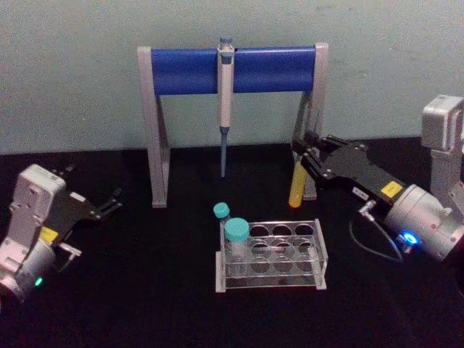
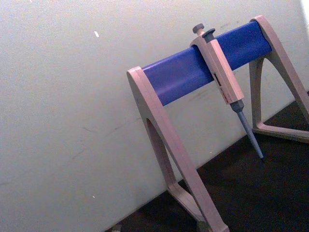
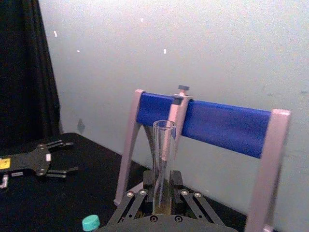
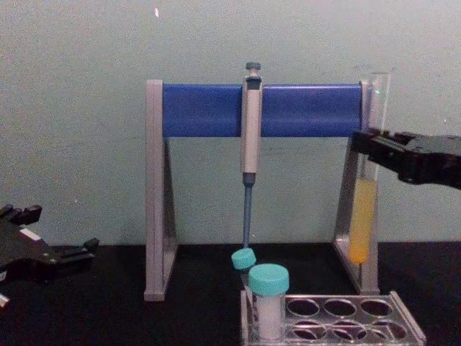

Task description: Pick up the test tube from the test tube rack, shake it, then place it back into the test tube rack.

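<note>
While the right gripper clamps the test tube upright at centre right, clear of the test tube rack at lower centre, pickup is complete, shaking and reinsertion apparently remain, and the left gripper sits parked, fingers spread, at left.

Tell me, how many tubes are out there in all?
3. Two teal-capped tubes stand at the test tube rack's left end, one behind the other. The test tube with yellow liquid is held in the right gripper's jaws. The left gripper rests aside.
</note>
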Tool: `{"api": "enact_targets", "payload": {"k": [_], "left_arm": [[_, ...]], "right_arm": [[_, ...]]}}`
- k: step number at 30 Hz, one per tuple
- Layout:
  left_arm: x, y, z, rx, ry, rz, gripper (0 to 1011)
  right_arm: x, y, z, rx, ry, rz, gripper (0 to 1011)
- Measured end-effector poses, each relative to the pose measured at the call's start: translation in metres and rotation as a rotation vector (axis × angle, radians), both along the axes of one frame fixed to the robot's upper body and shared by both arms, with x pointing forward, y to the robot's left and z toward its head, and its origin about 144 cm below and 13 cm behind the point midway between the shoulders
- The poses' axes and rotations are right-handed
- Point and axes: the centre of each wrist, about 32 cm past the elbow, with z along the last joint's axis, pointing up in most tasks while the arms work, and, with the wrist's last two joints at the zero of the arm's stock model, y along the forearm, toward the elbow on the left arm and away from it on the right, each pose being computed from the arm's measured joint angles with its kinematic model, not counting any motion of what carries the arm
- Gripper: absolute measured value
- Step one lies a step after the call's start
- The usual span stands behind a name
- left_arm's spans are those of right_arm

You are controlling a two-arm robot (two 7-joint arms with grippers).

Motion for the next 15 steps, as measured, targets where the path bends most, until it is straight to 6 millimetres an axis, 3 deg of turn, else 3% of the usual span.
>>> {"api": "enact_targets", "payload": {"k": [15], "left_arm": [[0.000,0.000,0.000,0.000,0.000,0.000,1010]], "right_arm": [[-0.034,-0.023,0.002,-0.009,0.008,-0.027,222]]}}
